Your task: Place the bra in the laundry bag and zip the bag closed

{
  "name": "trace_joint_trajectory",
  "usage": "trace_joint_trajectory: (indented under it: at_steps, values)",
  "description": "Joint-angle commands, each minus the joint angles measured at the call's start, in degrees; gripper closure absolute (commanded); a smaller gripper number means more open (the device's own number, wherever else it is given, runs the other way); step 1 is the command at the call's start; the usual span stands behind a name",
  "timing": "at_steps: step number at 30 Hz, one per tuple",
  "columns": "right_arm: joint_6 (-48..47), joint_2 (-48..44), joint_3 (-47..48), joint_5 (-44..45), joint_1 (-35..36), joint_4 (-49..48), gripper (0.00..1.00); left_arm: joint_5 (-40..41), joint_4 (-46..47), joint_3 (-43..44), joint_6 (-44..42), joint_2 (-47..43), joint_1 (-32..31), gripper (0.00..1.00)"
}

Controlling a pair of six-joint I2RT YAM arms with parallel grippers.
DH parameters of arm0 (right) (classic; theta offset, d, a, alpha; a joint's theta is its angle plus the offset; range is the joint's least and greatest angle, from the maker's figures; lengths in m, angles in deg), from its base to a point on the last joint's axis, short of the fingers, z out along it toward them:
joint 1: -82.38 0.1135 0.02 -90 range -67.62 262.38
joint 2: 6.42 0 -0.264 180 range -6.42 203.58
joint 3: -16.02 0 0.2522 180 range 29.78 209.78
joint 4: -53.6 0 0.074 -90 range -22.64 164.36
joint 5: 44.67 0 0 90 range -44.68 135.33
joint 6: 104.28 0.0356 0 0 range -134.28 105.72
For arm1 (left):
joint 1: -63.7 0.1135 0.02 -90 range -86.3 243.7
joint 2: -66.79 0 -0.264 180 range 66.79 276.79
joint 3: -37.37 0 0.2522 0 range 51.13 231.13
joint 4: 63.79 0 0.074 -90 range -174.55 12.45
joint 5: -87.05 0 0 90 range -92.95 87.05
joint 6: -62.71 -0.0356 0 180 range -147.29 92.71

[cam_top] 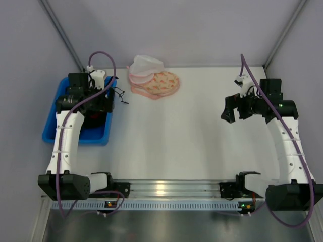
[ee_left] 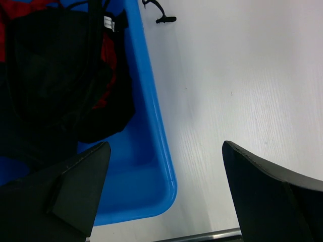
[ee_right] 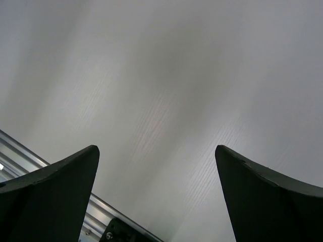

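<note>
The bra point(ee_left: 50, 75) is black fabric heaped in a blue bin point(ee_left: 154, 108) together with some red cloth, and a white label shows on it. A thin black strap end point(ee_left: 161, 17) lies on the table just outside the bin. My left gripper point(ee_left: 165, 146) hangs open above the bin's near right corner, holding nothing. The laundry bag point(cam_top: 146, 64), a white mesh dome with a pink rim, sits at the back middle of the table. My right gripper point(cam_top: 231, 108) hovers open over bare table on the right, far from both.
A peach-pink patterned cloth piece point(cam_top: 164, 83) lies against the bag's right side. The blue bin point(cam_top: 50, 118) stands at the table's left edge. A metal rail point(cam_top: 171, 189) runs along the near edge between the arm bases. Grey walls enclose the table.
</note>
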Motion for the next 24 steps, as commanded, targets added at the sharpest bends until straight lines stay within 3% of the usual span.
trace_joint_trajectory:
  at_steps: [1, 4, 7, 12, 18, 24]
  values:
    - [0.2, 0.5, 0.1, -1.6, 0.3, -2.1, 0.01, 1.7, 2.2, 5.2, -2.7, 3.0, -0.2, 0.02]
    - [0.2, 1.6, 0.1, -1.6, 0.3, -2.6, 0.00, 3.8, 5.8, 11.5, -4.3, 8.5, -1.3, 0.02]
    - [0.6, 2.9, 0.2, -1.8, 0.3, -2.9, 0.00, 0.4, 10.1, 17.1, -8.9, 13.9, -1.7, 0.02]
    - [1.0, 3.8, 0.4, -0.9, 0.3, -4.0, 0.01, -11.6, 17.8, 25.3, -20.7, 25.2, -3.5, 0.02]
    - [1.1, 7.0, 1.2, -0.1, 0.3, -3.9, 0.01, -21.6, 22.2, 37.3, -32.3, 40.5, -6.4, 0.09]
    - [0.6, 9.7, 2.2, 1.2, 0.3, -3.8, 0.00, -22.1, 31.5, 41.6, -41.7, 51.3, -9.1, 0.12]
